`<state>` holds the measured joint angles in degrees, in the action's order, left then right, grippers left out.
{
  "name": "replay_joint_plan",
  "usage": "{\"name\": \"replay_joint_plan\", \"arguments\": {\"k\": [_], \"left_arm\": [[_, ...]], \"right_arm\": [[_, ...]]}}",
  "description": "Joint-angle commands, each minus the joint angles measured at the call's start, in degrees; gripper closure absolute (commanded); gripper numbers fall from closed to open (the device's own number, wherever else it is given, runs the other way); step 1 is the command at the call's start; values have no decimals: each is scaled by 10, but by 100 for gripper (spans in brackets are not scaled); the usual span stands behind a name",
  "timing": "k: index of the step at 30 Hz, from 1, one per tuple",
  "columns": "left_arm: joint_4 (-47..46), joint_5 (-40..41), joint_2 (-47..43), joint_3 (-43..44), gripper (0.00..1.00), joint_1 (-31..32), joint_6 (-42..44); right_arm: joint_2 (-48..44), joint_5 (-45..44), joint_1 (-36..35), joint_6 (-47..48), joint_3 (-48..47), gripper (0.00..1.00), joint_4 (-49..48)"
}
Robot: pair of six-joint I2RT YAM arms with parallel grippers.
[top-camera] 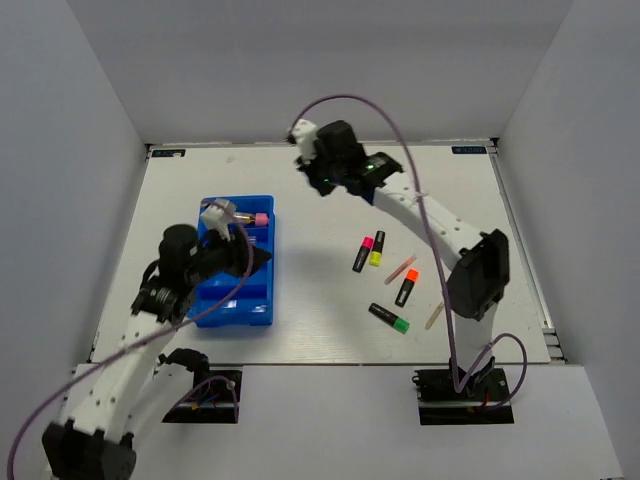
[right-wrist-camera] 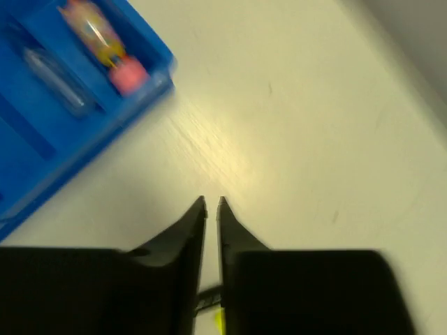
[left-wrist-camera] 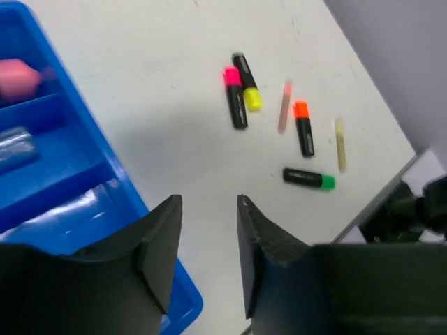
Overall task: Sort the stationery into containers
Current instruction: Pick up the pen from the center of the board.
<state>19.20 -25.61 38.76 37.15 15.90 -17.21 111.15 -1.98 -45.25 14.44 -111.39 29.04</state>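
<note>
Hovering over the right-hand rim of the single blue tray (top-camera: 230, 322), the left end effector (left-wrist-camera: 207, 201) stands partly open with nothing between its fingers, while the right end effector (right-wrist-camera: 211, 201) hangs over bare desk (top-camera: 330, 335) just past the tray's far right corner, its fingers drawn almost together with only a slit at the tips and nothing seen there. Six pieces of stationery lie loose on the desk to the right of the tray, well apart from it: four black highlighters and two thin sticks. The pink-ended highlighter (top-camera: 362, 254) and the yellow-ended highlighter (top-camera: 377, 249) lie side by side. The orange-ended highlighter (top-camera: 407, 289) lies alone nearer the arms' bases, and the green-ended highlighter (top-camera: 388, 317) nearer still, turned crosswise. One pink stick (top-camera: 400, 271) rests between the yellow-ended and orange-ended highlighters, and one beige stick (top-camera: 434, 317) sits at the right of the group. At the tray's far end two pieces can be counted: a pink-capped tube (right-wrist-camera: 98, 38) and a clear pen (right-wrist-camera: 56, 77) beside it; the rest of the tray is too hidden or blurred to count.
</note>
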Motion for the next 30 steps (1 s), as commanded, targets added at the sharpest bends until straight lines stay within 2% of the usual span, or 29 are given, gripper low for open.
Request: {"name": "replay_joint_plan", "arguments": {"k": [1,2,3,4,5,6,7,8,10,11,12,14,17,19,21,30], "left_arm": [[-14,-56,107,63,45,45,-16],[5,-44,185,78,42,81,-6],[35,-31,212,140,40,101,33],[53,-2,239,164,38,163,48],[83,38,327,187,38,182,60],[117,76,357,262,38,201,81],[132,99,413,287,42,242,84],[157,134,464,333,49,252,82],[181,167,532,408,67,272,69],[187,174,554,422,71,282,61],[184,176,607,435,71,293,55],[182,192,640,480,69,312,36],[199,238,709,541,62,327,27],[211,278,753,568,57,341,22],[209,289,773,586,47,348,15],[154,308,826,593,45,360,-16]], "right_arm": [[-35,5,116,-101,97,92,184],[-70,35,129,-109,157,100,185],[-113,67,142,-110,216,100,172],[-133,83,167,-108,244,94,161],[-189,95,174,-99,267,76,157],[-204,98,177,-93,321,55,162],[-220,104,184,-94,338,43,167],[-266,109,190,-91,352,38,164],[-293,102,205,-86,409,38,137],[-319,98,225,-84,432,50,132],[-338,94,233,-79,447,59,129],[-354,85,258,-75,463,73,125],[-368,89,284,-85,499,73,97],[-373,96,306,-88,519,68,81],[-378,100,317,-87,522,66,82],[-415,145,343,-90,544,62,81]]}}
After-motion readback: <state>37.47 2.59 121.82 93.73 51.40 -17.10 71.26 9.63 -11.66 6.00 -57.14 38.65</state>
